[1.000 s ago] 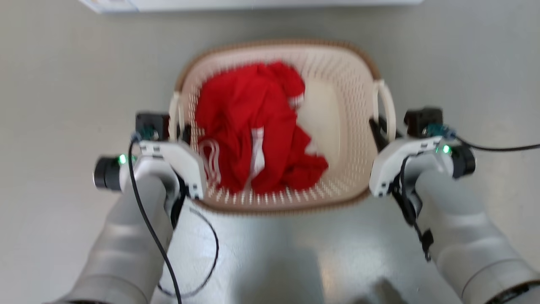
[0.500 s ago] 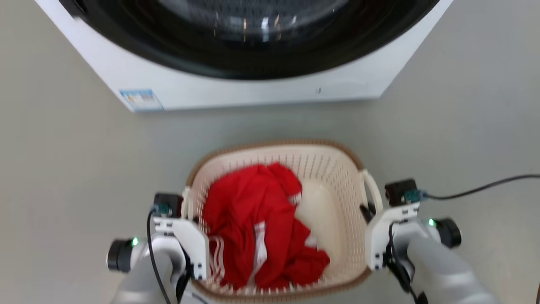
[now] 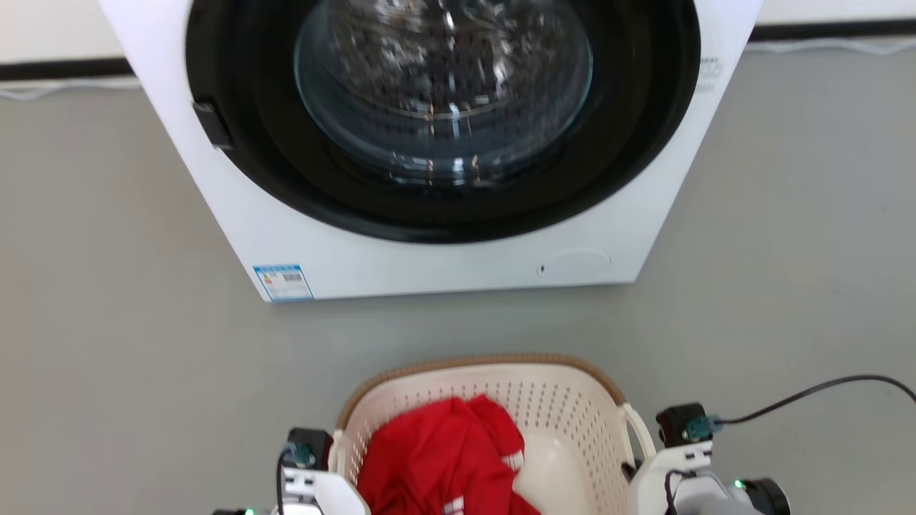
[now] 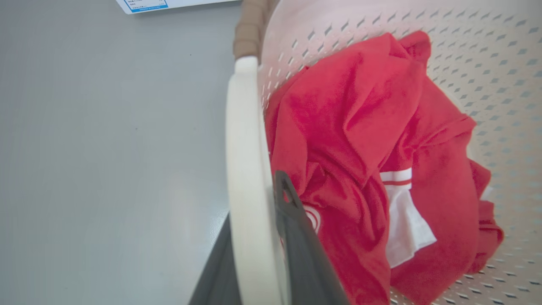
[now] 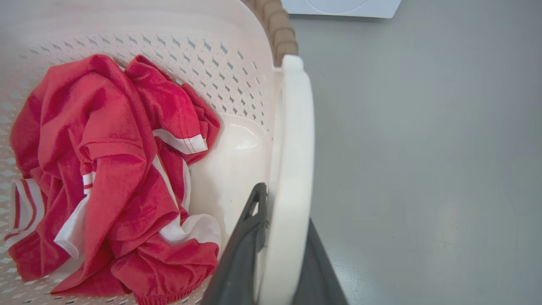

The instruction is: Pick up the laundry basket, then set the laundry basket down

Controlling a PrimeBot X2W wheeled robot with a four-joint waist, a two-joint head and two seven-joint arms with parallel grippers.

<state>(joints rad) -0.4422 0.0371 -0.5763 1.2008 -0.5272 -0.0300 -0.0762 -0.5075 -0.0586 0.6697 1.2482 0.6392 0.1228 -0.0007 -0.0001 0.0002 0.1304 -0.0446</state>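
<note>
The cream-white perforated plastic laundry basket (image 3: 565, 415), with its brown woven-look rim, is at 6 o'clock in the head view. The white front-loading washing machine (image 3: 444, 268) stands at its 12 o'clock, apart from it across grey floor (image 3: 107, 357). A crumpled red garment with white trim (image 3: 436, 458) lies inside the basket. The left gripper (image 4: 254, 212) is closed on the white left handle (image 4: 243, 148) at the basket's 9 o'clock, one dark finger on either side. The right gripper (image 5: 288, 216) clamps the white right handle (image 5: 294, 148) at 3 o'clock the same way. Whether the basket touches the floor cannot be told.
</note>
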